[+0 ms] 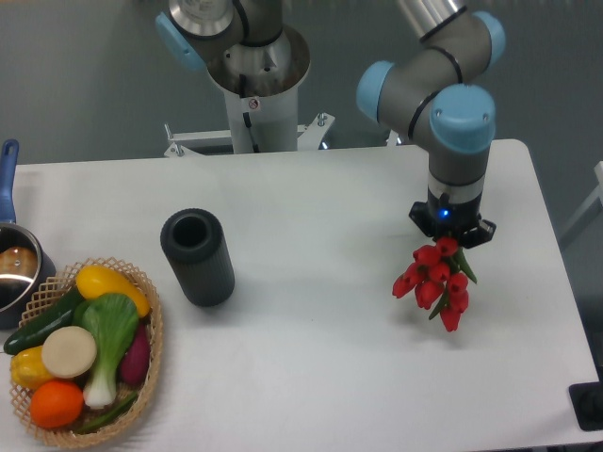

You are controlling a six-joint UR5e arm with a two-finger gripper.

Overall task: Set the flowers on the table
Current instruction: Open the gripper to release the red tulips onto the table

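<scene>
The flowers [434, 282], a small bunch of red buds with a few green leaves, hang at the right side of the white table [320, 198]. My gripper [450, 237] is directly above them, pointing down. Its fingers are hidden behind the wrist and the buds, but the bunch hangs from it, stems up and buds down and to the left. I cannot tell whether the lowest buds touch the tabletop.
A dark cylinder [196, 256] stands left of centre. A wicker basket [151, 363] of vegetables and fruit, with a green-and-white leafy vegetable [108, 344], sits at the front left. A pot with a blue handle [11, 259] is at the left edge.
</scene>
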